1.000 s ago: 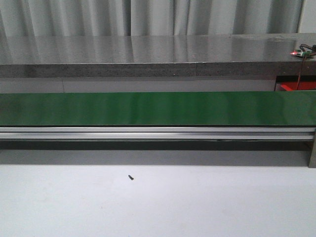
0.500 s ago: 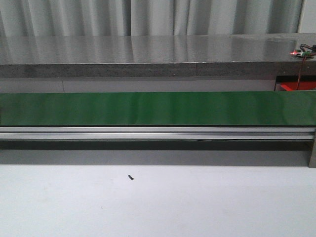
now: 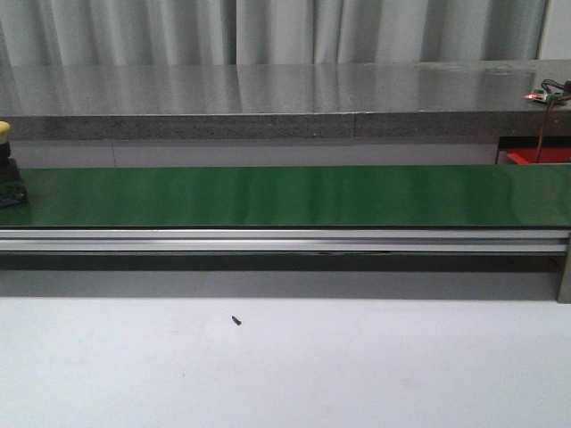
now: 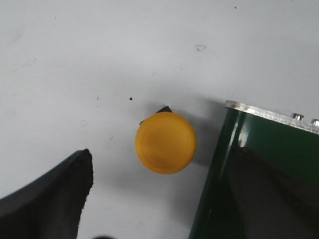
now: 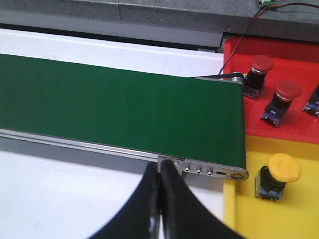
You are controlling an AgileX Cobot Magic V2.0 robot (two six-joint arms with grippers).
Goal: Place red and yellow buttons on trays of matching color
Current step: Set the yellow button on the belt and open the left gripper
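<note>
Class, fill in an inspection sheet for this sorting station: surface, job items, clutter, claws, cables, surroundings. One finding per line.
Surface: white table; green conveyor belt across it.
Job's things: a yellow button at the belt's left end, seen from above in the left wrist view. Red tray holds two red buttons; a third is cut off at the edge. Yellow tray holds one yellow button.
Clutter: small dark screw on the table.
Claws: left claw open, above the button; right claw shut, empty.
Cables: red and black wires near the red tray.
Surroundings: grey stone ledge, curtain behind.
</note>
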